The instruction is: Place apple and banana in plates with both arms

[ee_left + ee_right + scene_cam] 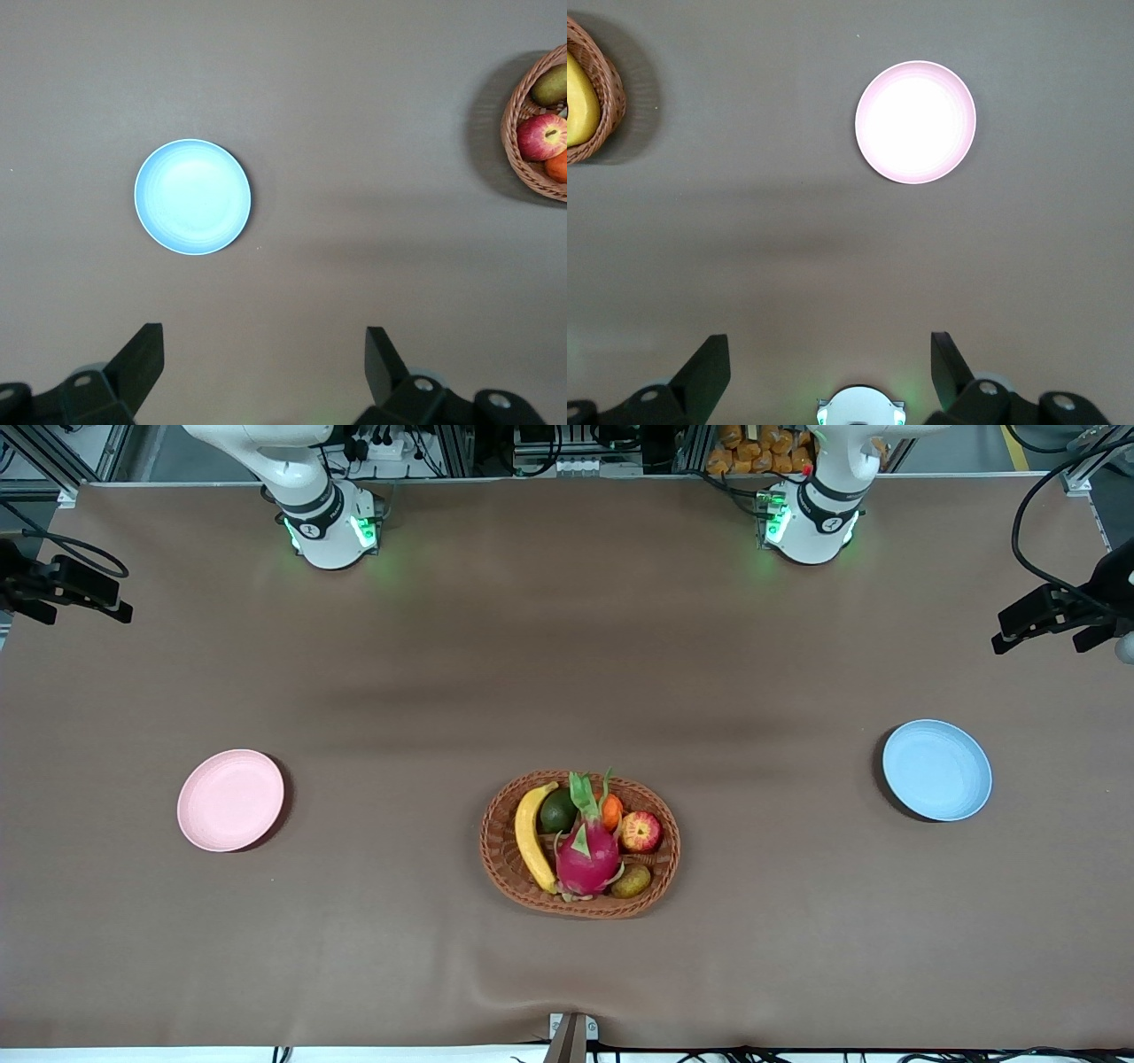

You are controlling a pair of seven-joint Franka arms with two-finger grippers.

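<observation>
Basket (505,850): banana (532,840), apple (640,832) inside | Plates (230,800) bare, well apart | Banana looks stiff, slick, take mid-length; apple by its sides | Left gripper (263,365), right gripper (828,367) spread empty, waiting aloft

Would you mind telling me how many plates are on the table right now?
2. The pink plate lies toward the right arm's end of the table, the blue plate toward the left arm's end, with the wicker basket between them. Both are bare; none seems hidden.

robot lab: bench-mounted arms (310,505), cables.
</observation>
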